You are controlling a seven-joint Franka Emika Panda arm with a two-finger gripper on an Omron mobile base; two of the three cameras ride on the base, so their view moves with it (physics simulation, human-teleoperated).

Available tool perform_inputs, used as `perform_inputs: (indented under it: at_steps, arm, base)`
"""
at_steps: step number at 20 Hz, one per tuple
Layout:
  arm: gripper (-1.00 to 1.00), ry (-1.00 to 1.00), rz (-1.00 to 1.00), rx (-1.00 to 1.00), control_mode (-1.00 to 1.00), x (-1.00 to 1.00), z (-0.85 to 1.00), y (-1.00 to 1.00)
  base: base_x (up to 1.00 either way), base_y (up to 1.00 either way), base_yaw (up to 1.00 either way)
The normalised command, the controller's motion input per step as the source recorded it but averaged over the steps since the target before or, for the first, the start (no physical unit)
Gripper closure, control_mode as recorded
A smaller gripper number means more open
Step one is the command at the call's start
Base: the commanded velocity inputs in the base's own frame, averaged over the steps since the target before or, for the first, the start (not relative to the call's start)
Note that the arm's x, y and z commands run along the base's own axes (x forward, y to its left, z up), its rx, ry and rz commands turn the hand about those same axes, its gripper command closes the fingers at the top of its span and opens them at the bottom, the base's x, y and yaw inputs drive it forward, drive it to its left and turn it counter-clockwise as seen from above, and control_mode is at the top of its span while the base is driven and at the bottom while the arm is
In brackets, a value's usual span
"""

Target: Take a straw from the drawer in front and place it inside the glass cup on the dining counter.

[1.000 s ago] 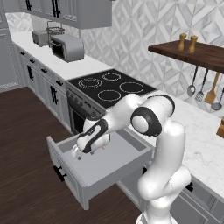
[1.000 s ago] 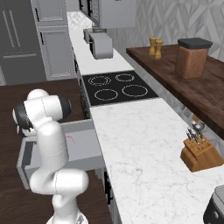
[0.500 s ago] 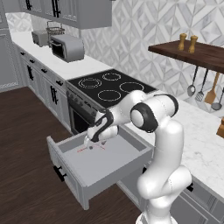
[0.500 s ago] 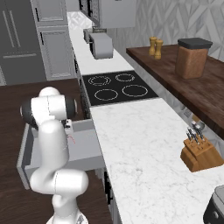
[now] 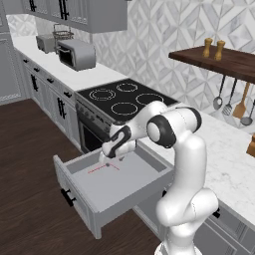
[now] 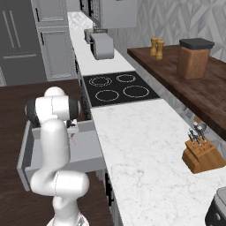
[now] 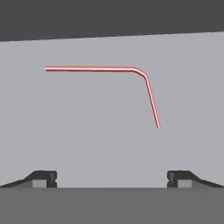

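Hand view: straw (image 7: 140, 74) bent, untouched

The light is soft and even in all three pictures, with no bright lamp spot. In the left base view the dark floor (image 5: 30, 149) in the lower left looks dim, and the white worktop (image 5: 234, 164) at the right looks bright. The drawer (image 5: 114, 184) has a faint shade along its inner walls. The hand view is flat grey with no clear shadows. Edges look a little jagged and soft, not blurry. No glare shows.
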Motion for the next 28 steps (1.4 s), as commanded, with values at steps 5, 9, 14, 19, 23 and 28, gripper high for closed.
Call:
perform_inputs:
  at_steps: [5,9,14,19,23,28]
  arm:
    - [-1.0,0.0,0.04,-0.06,-1.0,0.23,-0.24,-0.14]
    - [-1.0,0.0,0.08,-0.01,-1.0,0.29,-0.29,-0.1]
    - [-1.0,0.0,0.08,0.0,-1.0,0.36,-0.25,-0.06]
    - [-1.0,0.0,0.06,0.0,-1.0,0.28,-0.29,-0.02]
    - [-1.0,0.01,0.05,0.0,-1.0,0.23,-0.33,0.0]
    - [-1.0,0.01,0.05,0.0,-1.0,0.22,-0.29,0.0]
  base:
    - [0.0,0.0,0.0]
    - [0.0,0.0,0.0]
    - [0.0,0.0,0.0]
    - [0.0,0.0,0.0]
    - [0.0,0.0,0.0]
    - [0.0,0.0,0.0]
